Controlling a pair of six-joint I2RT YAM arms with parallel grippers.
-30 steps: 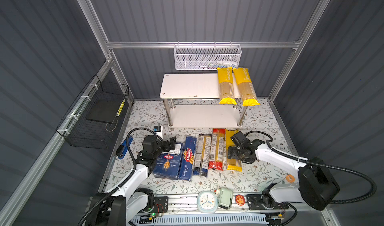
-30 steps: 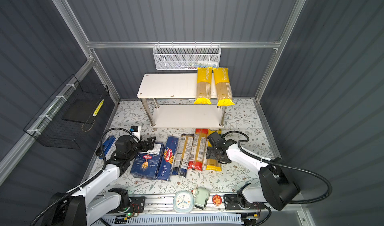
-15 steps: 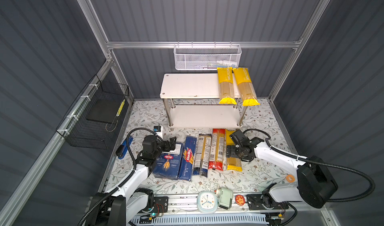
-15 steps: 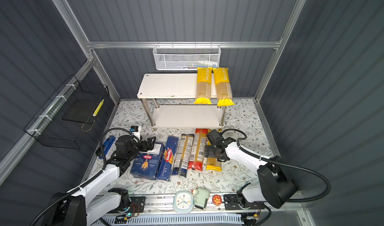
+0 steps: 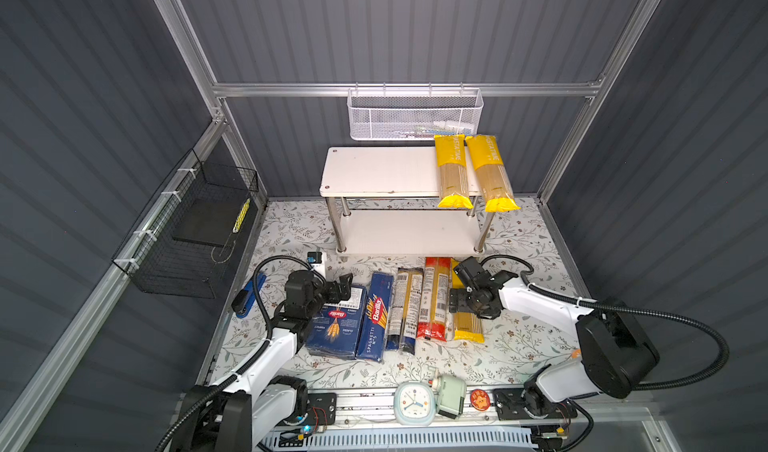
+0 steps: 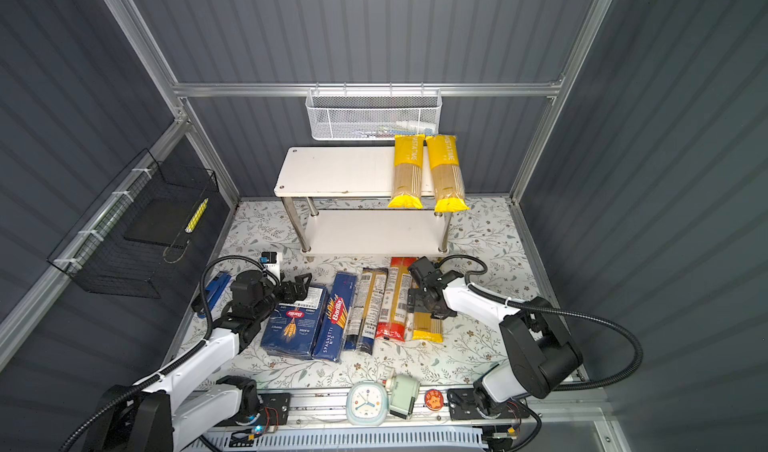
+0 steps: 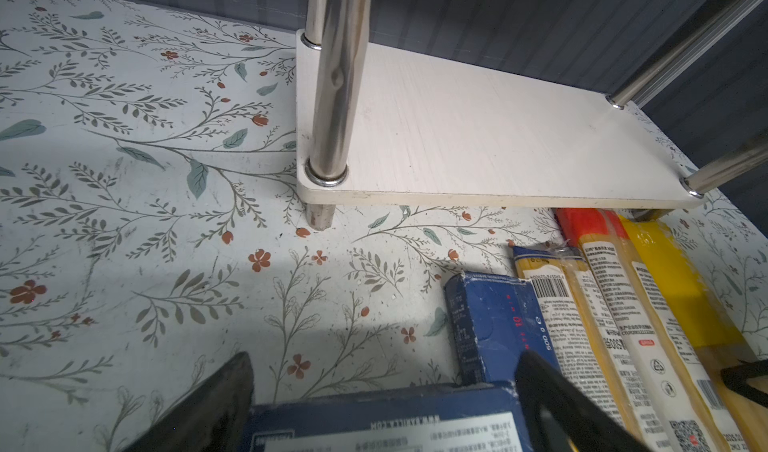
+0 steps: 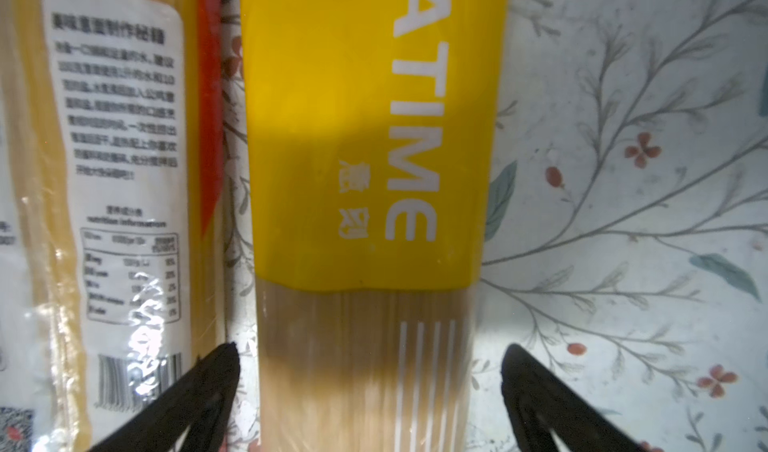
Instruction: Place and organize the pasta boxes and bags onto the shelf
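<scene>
Black-fingered right gripper (image 8: 372, 356) stands spread wide astride a long yellow PASTATIME bag (image 8: 365, 159) that lies flat on the floral table (image 5: 519, 338). A gap shows on each side of the bag, so nothing is gripped. In a top view the left gripper (image 5: 343, 289) hangs over the far end of a wide dark blue Barilla box (image 5: 334, 331), its jaws also apart and holding nothing.

Seen from above, the white two-tier shelf (image 5: 374, 171) with chrome posts stands at 12 o'clock on the table. At the 3 o'clock end of its top board, a second yellow PASTATIME bag (image 5: 451, 167) and a third yellow PASTATIME bag (image 5: 489, 171) lie side by side, their near ends overhanging the front edge.

At 6 o'clock from the shelf, five packs lie in a close row. From 9 o'clock to 3 o'clock they are the wide box, a narrow dark blue Barilla spaghetti box (image 5: 376, 317), a clear bag with dark ends (image 5: 405, 308), a clear bag with red ends (image 5: 434, 300), and the yellow bag under the right gripper.
</scene>
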